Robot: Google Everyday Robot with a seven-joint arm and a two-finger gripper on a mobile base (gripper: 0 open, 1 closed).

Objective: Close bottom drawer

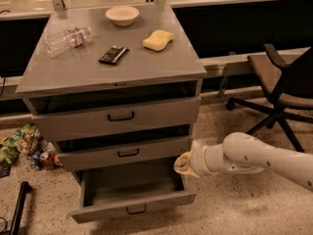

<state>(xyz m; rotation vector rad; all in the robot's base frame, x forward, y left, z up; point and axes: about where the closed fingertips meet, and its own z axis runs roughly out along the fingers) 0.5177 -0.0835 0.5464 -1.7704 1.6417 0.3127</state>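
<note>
The bottom drawer (132,204) of the grey cabinet is pulled far out, its inside bare, with a small black handle (136,210) on its low front. The middle drawer (128,153) and the top drawer (120,117) above it stand slightly out. My gripper (182,163) is on a white arm coming in from the right. It sits at the right side of the cabinet, just above the open bottom drawer's right rear corner and below the middle drawer's right end.
On the cabinet top (73,70) lie a plastic bottle (66,39), a white bowl (122,14), a yellow sponge (157,39) and a dark snack bar (113,54). An office chair (286,82) stands at the right. Cans and wrappers (27,148) lie on the floor at the left.
</note>
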